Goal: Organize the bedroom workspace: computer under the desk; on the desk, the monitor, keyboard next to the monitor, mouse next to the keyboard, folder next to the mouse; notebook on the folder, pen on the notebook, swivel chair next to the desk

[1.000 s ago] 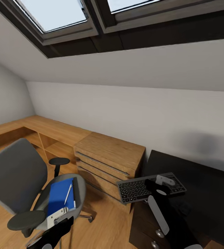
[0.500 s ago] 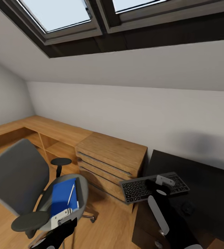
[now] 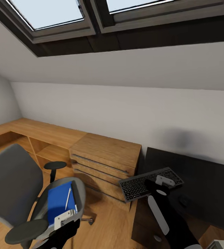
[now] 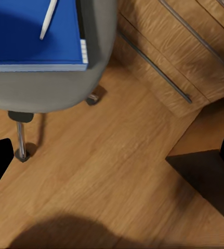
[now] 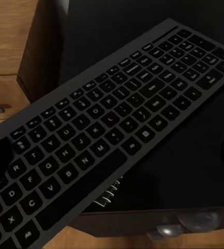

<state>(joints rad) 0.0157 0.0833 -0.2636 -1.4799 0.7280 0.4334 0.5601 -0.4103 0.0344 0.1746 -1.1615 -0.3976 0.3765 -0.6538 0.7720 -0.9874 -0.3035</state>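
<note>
Since a second ago my whole view has swung a little, so the room sits differently in the picture, and the keyboard has shifted with it.

Largest first: the black desk [image 3: 208, 180] fills the right side, with the light wooden drawer chest [image 3: 106, 157] just beside its end. The swivel chair [image 3: 13, 183] stands at the left, well apart from the desk, and its seat carries the blue folder [image 3: 58, 202] with the white pen [image 3: 68, 197] lying on top. The notebook's wire binding shows under the keyboard.

The keyboard [image 3: 150, 184] lies on the desk, overhanging the desk's end towards the chest. My right gripper [image 3: 162, 181] is wide open above it, holding nothing. I judge the keyboard light and stiff, but a thin slab pinched at one edge can pivot, so I'd move it flat and slowly.

The left gripper [image 3: 64, 218] hovers by the chair's seat edge, jaws spread wide, holding nothing.
</note>
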